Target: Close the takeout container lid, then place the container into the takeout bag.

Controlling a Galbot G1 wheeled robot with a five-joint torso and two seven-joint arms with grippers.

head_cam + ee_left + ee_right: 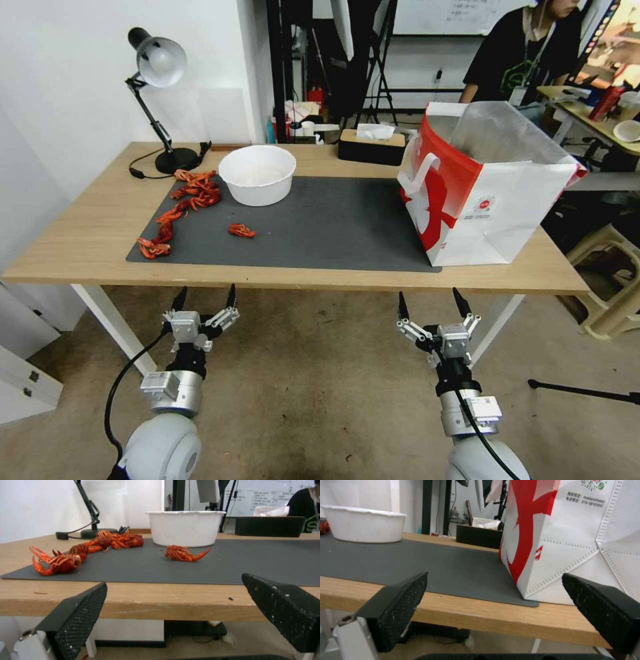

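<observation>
Wooden counter (87,247) w/ white legs stands against a white wall; a dark grey mat (333,227) covers its middle. At the back left corner a black desk lamp (157,73), cord trailing beside its base. Just right of the lamp base a white bowl (257,173) sits on the mat's far edge. Red crayfish (180,210) lie in a loose string from beside the bowl down the mat's left side; one more crayfish (241,231) lies apart, in front of the bowl. Black tissue box (371,143) at the counter's back edge, between bowl and bag.

Bag (493,193) stands upright on the right part of the counter, its near left corner on the mat's right end, rest on bare wood. Mouth open, silvery lining showing, white handle hanging on the red side panel, small red logo on the white front. Whether anything is inside: can't tell; the interior's lower part is hidden. Right wrist view has the bag close ahead, just past the counter edge.

Both arms reach out level in front of the counter, fingers slightly above counter-top height, over the floor. Left gripper (205,298) is in front of the mat's left end, jaws spread wide, nothing between them. Right gripper (431,303) is in front of the mat's right end, near the bag's front, jaws also spread, holding nothing.
</observation>
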